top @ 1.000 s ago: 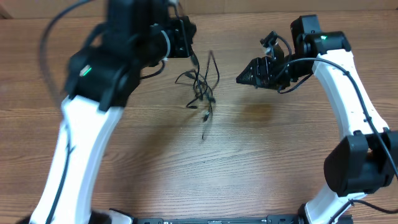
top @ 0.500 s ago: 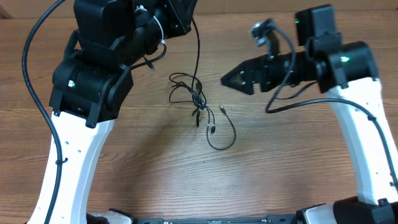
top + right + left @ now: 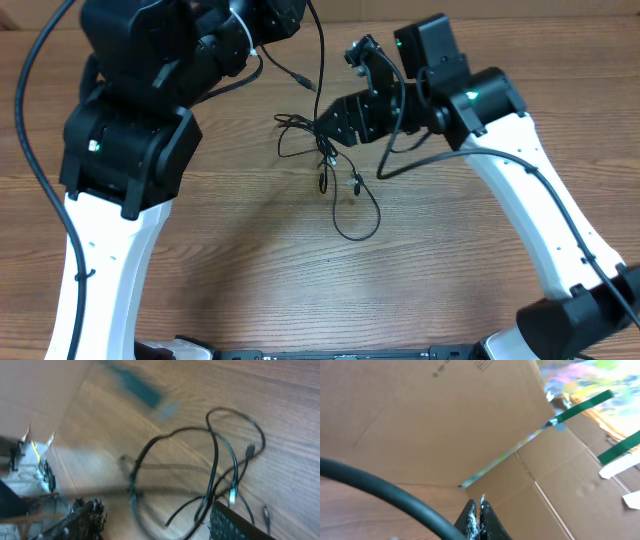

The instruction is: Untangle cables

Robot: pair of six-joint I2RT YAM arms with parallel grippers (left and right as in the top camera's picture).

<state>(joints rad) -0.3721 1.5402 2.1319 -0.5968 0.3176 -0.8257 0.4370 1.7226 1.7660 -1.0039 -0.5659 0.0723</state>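
While left gripper point(image 3: 479, 516) sits pinched shut, right gripper point(image 3: 324, 122), jaws apart, should take one strand of cables point(image 3: 216, 460), pull away gently.

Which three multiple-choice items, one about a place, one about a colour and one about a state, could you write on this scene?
1. Where are the cables? A in a box; B in the air, hanging from the left gripper; C on a shelf.
2. Their colour? A white; B red; C black.
3. The right gripper is: A open; B shut; C out of view.
Answers: B, the overhead view shows them hanging in the air; C, every strand is black; A, its fingers stand wide apart in the right wrist view.
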